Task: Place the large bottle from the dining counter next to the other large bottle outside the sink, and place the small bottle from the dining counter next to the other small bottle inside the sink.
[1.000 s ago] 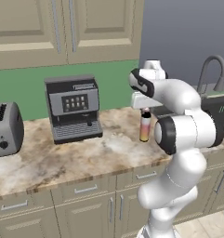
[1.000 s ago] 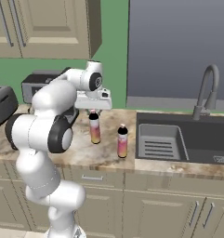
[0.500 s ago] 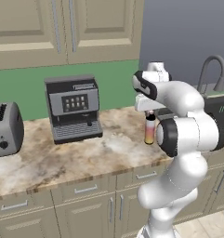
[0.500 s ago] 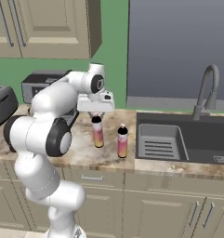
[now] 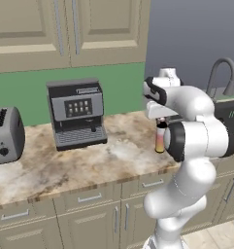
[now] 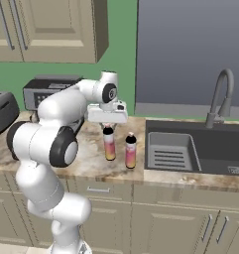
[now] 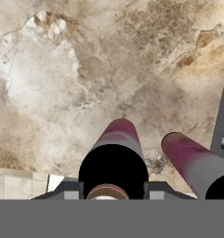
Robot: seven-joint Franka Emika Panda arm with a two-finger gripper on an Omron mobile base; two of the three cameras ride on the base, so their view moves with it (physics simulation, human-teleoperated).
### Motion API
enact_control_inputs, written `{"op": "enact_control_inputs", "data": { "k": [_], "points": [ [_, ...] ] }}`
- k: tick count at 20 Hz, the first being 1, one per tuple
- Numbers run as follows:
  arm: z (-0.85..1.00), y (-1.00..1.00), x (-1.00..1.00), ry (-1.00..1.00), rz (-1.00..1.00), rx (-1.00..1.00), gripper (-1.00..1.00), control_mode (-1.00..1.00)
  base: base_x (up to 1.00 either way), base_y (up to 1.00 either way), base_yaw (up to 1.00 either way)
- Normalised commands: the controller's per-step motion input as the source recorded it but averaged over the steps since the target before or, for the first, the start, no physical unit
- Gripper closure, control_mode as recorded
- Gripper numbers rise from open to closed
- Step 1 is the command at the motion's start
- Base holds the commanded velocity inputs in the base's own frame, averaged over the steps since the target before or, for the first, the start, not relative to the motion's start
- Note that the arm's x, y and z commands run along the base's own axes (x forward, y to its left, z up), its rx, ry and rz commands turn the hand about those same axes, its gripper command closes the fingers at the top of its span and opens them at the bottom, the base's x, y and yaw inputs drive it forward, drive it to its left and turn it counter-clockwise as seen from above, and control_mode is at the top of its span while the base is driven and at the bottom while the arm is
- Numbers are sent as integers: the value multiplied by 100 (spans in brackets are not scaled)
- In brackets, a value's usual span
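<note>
Right now, your gripper [image 6: 108,126] sits left of centre in the right base view, directly above the large bottle from the dining counter [image 6: 109,144], with its dark tips down at the black cap. In the hand view that bottle [image 7: 114,162] stands at lower centre, and the two fingers [image 7: 67,191] flank its cap closely on either side, pinching it.

You can see the other large bottle [image 6: 130,151] just beside it to the right in the right base view, upright on the kitchen counter [image 6: 91,163], the two near each other but apart. In the hand view this second bottle [image 7: 194,163] rises at the lower right.

The sink [image 6: 205,149] lies to the right of both bottles in the right base view, with its ribbed tray [image 6: 169,151] at the near left end and the faucet [image 6: 219,97] curving up behind. Both bottles stand outside the basin.

In the left base view you find the held bottle [image 5: 160,138] at centre right, partly behind the arm, with the coffee machine [image 5: 76,114] at centre left and the toaster [image 5: 6,133] at the left edge.
</note>
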Motion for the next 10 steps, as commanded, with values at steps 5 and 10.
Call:
{"op": "enact_control_inputs", "data": {
  "k": [5,10],
  "points": [
    [-16,-23,0,0,0,0,100,-100,0,0,0],
    [-9,0,0,-7,1,0,100,-100,0,0,0]
  ]
}}
